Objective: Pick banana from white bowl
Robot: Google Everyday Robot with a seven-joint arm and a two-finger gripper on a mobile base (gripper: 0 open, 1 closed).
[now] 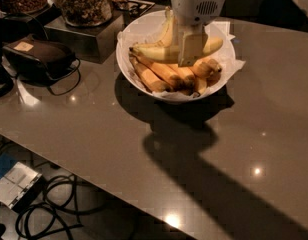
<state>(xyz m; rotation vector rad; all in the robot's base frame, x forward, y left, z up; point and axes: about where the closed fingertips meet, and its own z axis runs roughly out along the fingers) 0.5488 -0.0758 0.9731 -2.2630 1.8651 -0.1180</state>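
The white bowl (123, 66) stands on the grey table at the back centre, lined with crinkled white paper and filled with several bananas. The long pale yellow banana (153, 53) is held crosswise above the pile, and its right end shows past the gripper. My gripper (190, 59) reaches straight down into the bowl from above, shut on the middle of this banana. One broad finger (190, 44) covers the banana's middle. Stubby orange-yellow bananas (166, 74) lie beneath it.
Two glass jars of snacks (84, 1) stand on a dark box (89, 36) behind and left of the bowl. A black pouch with a cord (39, 56) lies at the left. The table's front edge runs diagonally, with cables (49, 211) on the floor below.
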